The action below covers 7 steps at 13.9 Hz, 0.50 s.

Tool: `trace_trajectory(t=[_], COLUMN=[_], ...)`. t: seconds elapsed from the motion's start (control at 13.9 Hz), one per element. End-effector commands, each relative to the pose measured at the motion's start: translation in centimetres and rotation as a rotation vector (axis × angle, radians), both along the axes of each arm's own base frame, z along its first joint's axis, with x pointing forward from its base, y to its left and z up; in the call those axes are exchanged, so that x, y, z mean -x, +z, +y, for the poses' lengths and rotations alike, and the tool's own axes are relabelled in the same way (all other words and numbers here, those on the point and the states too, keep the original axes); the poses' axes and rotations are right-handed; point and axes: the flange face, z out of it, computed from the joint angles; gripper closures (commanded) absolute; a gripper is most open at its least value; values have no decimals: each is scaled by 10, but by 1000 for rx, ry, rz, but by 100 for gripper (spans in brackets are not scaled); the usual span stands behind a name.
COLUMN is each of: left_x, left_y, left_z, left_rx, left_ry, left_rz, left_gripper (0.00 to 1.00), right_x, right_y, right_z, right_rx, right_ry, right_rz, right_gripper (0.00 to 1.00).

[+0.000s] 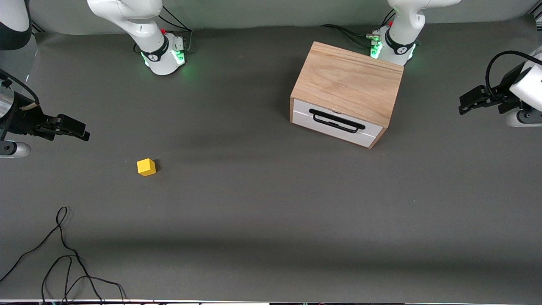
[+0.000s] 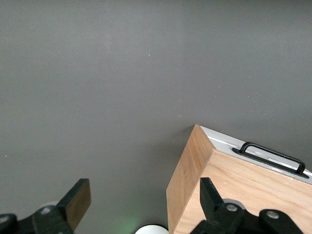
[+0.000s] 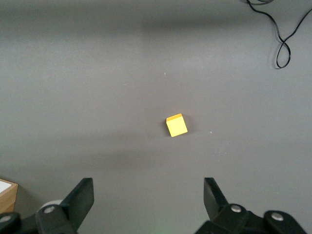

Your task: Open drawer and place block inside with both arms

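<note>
Nothing done yet. Drawer (image 1: 336, 122) fully shut in wooden box (image 1: 349, 80), sitting at approx 1 o'clock on the surface (image 1: 271, 212); block (image 1: 146, 167) lies at approx 9 o'clock, well apart from box. Left tool (image 2: 141, 204) over box edge, jaws wide, empty. Right tool (image 3: 148, 202) over bare surface near block, jaws wide, empty. Left to do: pull handle (image 1: 336, 120), grasp block, drop it in.

A bright yellow block (image 1: 146, 167) is seen on the plain dark grey table (image 1: 262, 220); the light oak box (image 1: 349, 87) carries a white drawer (image 1: 336, 123) front with a black handle (image 1: 336, 120).
</note>
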Motion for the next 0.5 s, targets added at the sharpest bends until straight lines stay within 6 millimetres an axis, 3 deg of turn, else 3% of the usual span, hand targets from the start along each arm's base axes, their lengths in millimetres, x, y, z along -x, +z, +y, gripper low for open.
trace_trajectory(t=[0.0,0.43], left_x=[-2,-2], left_y=[4,2], left_z=[1,-6], left_rx=[-6,-9], left_ry=[-18,-25], left_rz=[-1,4], left_gripper=[0,0], right_x=[-2,-2], right_y=[7,7], right_z=[-1,-1], right_rx=[1,-1], right_ry=[14,15], right_rz=[-3,-3], right_gripper=[0,0])
